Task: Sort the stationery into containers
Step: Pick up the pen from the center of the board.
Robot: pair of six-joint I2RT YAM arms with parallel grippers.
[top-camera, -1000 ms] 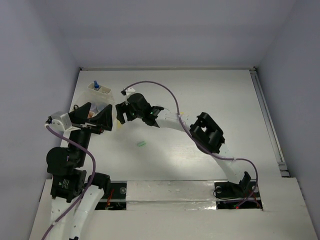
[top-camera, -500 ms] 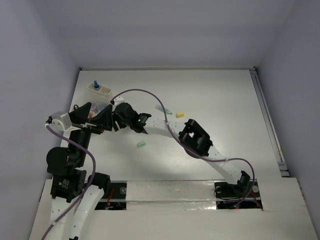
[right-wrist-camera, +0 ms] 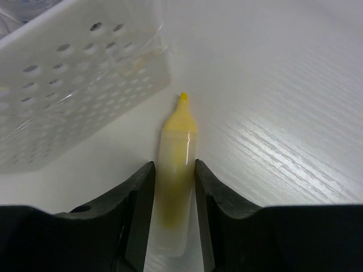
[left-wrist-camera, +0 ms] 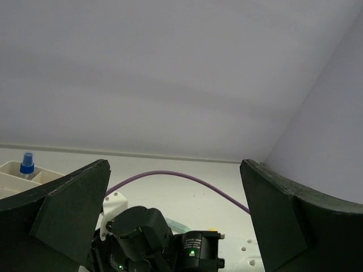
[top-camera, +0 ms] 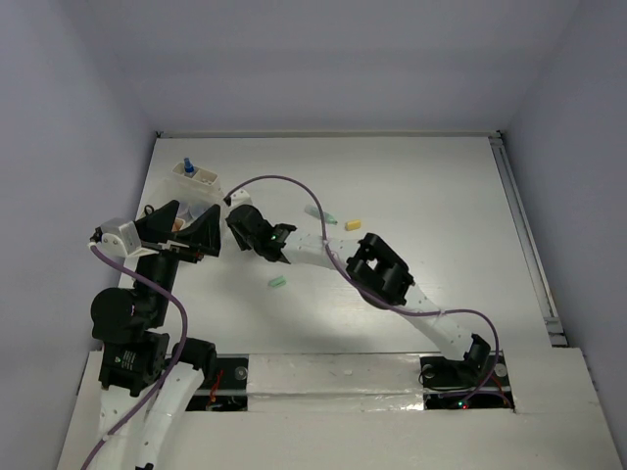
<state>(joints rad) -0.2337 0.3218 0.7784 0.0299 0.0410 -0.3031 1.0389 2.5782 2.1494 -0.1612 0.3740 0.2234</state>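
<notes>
The right fingers (right-wrist-camera: 131, 212) pinch the yellow marker (right-wrist-camera: 177, 164) lying on the desk (right-wrist-camera: 272, 85) just beside a perforated bin (right-wrist-camera: 68, 90), presumably to lift it in, while the left fingers (left-wrist-camera: 68, 209) hang spread, empty

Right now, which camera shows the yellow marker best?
The right wrist view: the marker fills the middle, between the right gripper's fingers, tip toward the bin. In the top view the gripper hides it; the left wrist view does not show it.
</notes>
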